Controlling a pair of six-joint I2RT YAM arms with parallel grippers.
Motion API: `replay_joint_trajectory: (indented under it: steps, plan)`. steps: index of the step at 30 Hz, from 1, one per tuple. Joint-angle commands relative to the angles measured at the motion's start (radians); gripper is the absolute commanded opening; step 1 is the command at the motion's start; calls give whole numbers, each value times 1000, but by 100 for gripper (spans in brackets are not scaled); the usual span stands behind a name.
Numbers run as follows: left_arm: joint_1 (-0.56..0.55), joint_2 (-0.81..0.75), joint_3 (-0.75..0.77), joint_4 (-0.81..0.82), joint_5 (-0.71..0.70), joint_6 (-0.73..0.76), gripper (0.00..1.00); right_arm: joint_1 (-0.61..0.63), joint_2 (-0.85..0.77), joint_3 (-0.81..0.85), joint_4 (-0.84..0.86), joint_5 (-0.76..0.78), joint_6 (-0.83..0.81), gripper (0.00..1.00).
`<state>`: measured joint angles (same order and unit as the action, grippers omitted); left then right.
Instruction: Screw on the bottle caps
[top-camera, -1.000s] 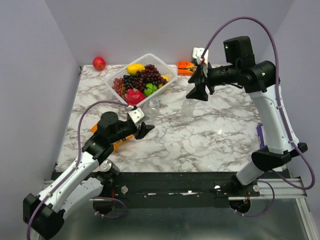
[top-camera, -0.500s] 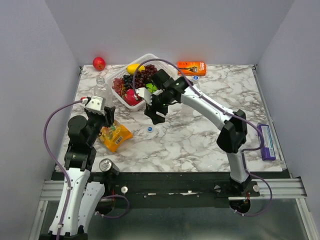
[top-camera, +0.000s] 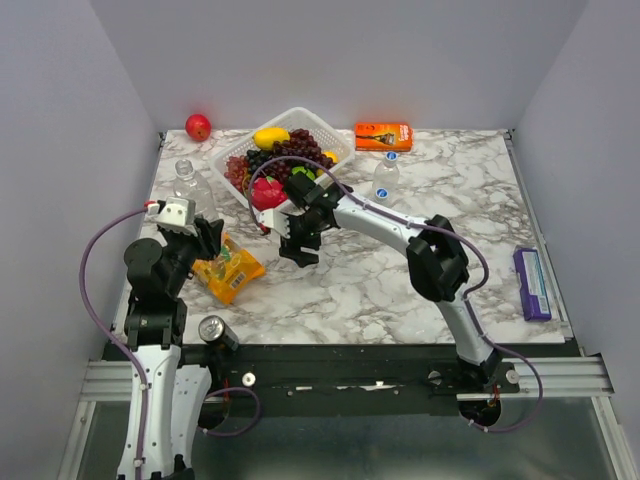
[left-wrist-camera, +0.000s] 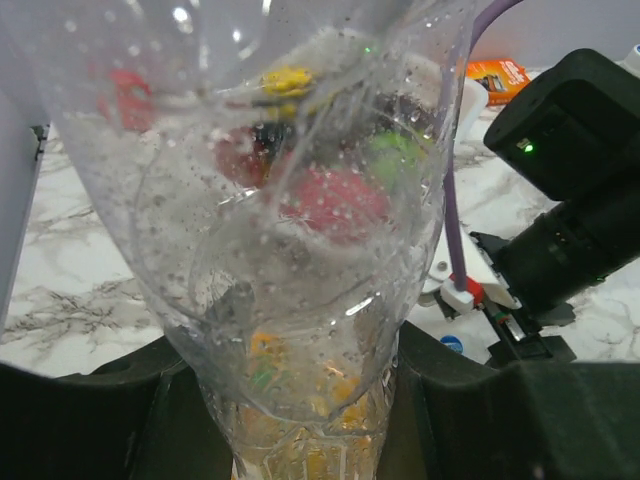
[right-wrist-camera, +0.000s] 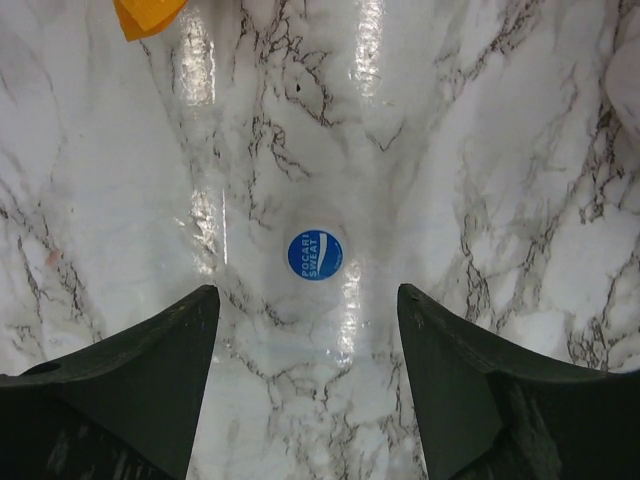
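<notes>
One small round blue plastic cap (right-wrist-camera: 315, 255) with white lettering lies flat on the white, grey-veined marble tabletop (right-wrist-camera: 520, 150). It sits directly beneath the right gripper (right-wrist-camera: 305, 295), centred in the gap between the two black fingers and just ahead of their tips. Those jaws stand wide apart and hold nothing. The left gripper (left-wrist-camera: 300, 420) is clamped on a clear ribbed plastic bottle (left-wrist-camera: 290, 200), whose droplet-speckled wall fills the space between its fingers. The bottle's mouth cannot be seen from there.

The step in hand looks like picking up the cap. To do it well, the right gripper should probably descend straight down with the cap kept midway between the fingers. The tips need to come almost to the stone, because the cap is low. They should then close gently on its rim so it neither skids nor flips.

The marble is glossy and throws back streaks of light either side of the jaws. A corner of an orange foil snack packet (right-wrist-camera: 145, 12) lies well beyond the fingertips. Plain pale lilac walls (top-camera: 100, 100) enclose the table on three sides.
</notes>
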<state>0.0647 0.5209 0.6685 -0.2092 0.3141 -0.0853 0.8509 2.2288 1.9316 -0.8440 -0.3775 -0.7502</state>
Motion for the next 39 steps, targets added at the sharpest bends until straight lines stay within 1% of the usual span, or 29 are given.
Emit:
replay_joint_trajectory:
  steps: [1, 5, 10, 16, 20, 23, 27, 30, 31, 32, 34, 35, 36, 37, 38, 39]
  plan:
    - [9, 10, -23, 7, 63, -42, 0, 27, 64, 18, 65, 38, -17, 79]
    - [7, 16, -37, 27, 77, -67, 0, 34, 94, 20, 63, 69, -26, 76]
    - [9, 16, -49, 30, 82, -68, 0, 36, 94, -5, 74, 98, -29, 66]
    - [9, 21, -52, 31, 86, -68, 0, 36, 89, -26, 79, 95, -46, 56]
    - [9, 24, -53, 30, 89, -65, 0, 37, 98, -23, 79, 98, -51, 54]
    - [9, 27, -53, 27, 95, -62, 0, 36, 94, -35, 86, 104, -63, 49]
    - [9, 39, -64, 42, 111, -60, 0, 37, 71, -72, 126, 94, -63, 48]
    - [7, 50, -79, 65, 147, -45, 0, 36, 57, -86, 125, 74, -64, 41]
    - [9, 57, -89, 70, 179, -33, 0, 36, 46, -91, 123, 72, -66, 35]
    - [9, 56, -95, 76, 203, -21, 0, 36, 37, -95, 117, 75, -64, 33]
    - [1, 62, -122, 115, 238, 11, 0, 33, -38, -143, 109, 88, -61, 29]
    - [-3, 67, -132, 134, 279, 19, 0, 30, -75, -178, 108, 85, -61, 28]
    - [-15, 73, -138, 163, 305, 38, 0, 19, -177, -210, 105, 72, -60, 28]
    - [-32, 92, -145, 175, 330, 76, 0, 16, -226, -270, 86, 62, -57, 28]
    - [-75, 103, -150, 186, 356, 108, 0, 11, -289, -293, 66, 45, -54, 28]
    - [-121, 119, -153, 195, 367, 139, 0, -1, -343, -312, 39, -6, -52, 28]
